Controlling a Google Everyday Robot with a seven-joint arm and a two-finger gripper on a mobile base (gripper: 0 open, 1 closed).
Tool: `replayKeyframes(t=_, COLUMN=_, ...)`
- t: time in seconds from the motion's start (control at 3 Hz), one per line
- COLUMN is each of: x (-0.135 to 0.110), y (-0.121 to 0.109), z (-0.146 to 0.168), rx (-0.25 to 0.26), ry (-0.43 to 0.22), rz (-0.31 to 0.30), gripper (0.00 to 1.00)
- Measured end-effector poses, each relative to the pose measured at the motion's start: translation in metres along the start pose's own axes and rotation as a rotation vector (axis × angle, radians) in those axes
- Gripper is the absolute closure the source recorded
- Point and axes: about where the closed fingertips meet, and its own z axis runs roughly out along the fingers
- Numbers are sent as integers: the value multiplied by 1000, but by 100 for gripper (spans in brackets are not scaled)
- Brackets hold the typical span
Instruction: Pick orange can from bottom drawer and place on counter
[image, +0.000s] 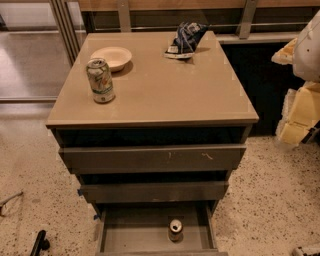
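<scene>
The orange can stands upright in the open bottom drawer, right of the middle and toward the front, silver top up. The two drawers above it are pulled out only a little. The counter is the glossy tan top of the cabinet. My gripper is in view in the camera view. A white rounded shape at the right edge is part of it.
On the counter stand a pale green-and-white can at the front left, a cream bowl behind it, and a dark crumpled bag at the back. My open gripper is in the air to the right. A black object is at the bottom left.
</scene>
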Motion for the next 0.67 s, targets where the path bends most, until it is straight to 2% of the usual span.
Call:
replayKeyframes(t=0.33, x=0, y=0, z=0, rx=0, ry=0, rz=0, gripper=0)
replayKeyframes(t=0.67, x=0, y=0, z=0, rx=0, ry=0, rz=0, gripper=14)
